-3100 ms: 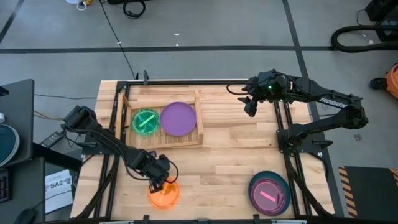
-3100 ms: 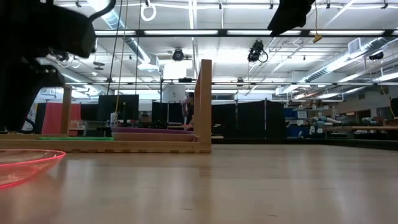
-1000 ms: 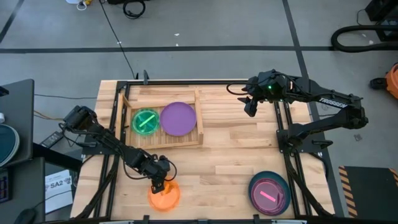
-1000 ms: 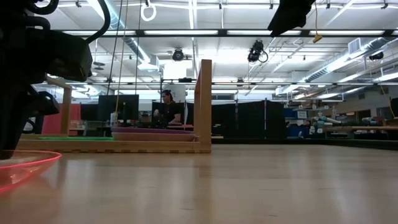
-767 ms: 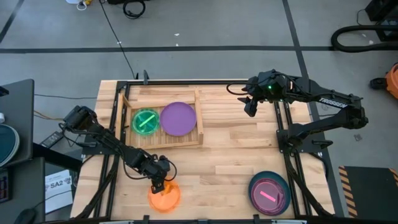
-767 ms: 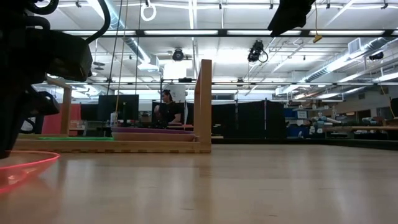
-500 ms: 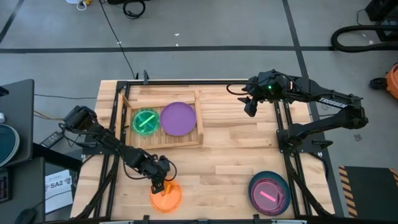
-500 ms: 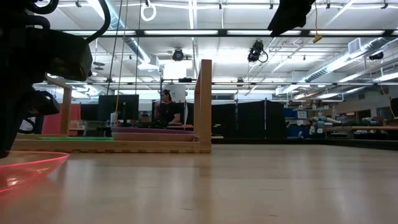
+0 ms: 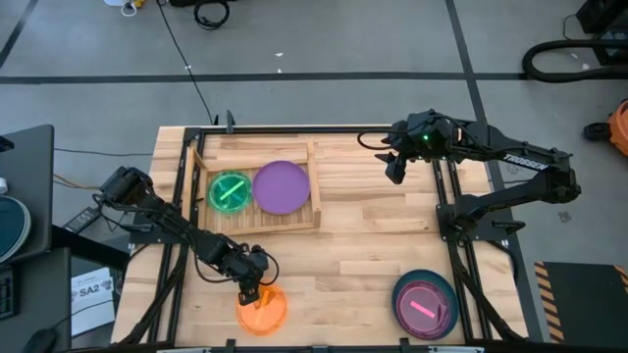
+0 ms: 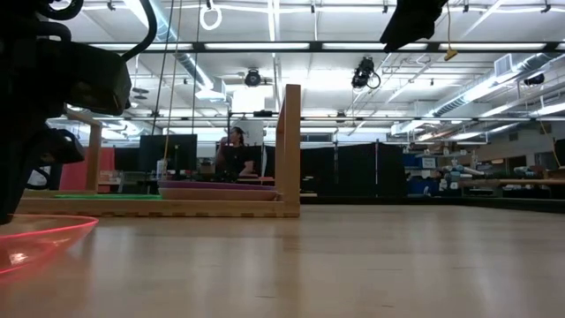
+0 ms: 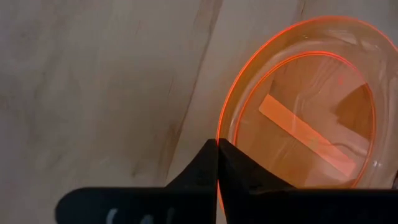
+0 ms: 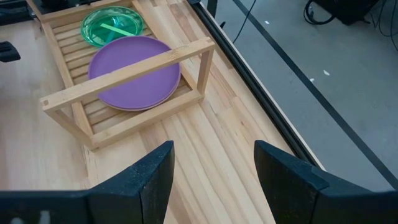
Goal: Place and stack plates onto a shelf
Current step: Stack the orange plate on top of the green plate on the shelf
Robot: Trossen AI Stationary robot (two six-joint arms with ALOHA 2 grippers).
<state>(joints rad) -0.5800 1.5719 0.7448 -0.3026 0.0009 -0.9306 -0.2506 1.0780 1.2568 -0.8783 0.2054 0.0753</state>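
The left tool (image 9: 249, 291) has just pinched shut on the far-left rim of the orange plate (image 9: 261, 309), which lies at the table's (image 9: 373, 245) near left edge, so the lift toward the shelf (image 9: 257, 186) looks next. Its arm reaches low along the left side. The right tool (image 9: 395, 167) waits open, far right.

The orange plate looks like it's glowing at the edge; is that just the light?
Likely: in the left wrist view the translucent orange plate has a bright rim, with the left gripper shut on it; in the low view the rim shows as a thin, glowing, blurred line.
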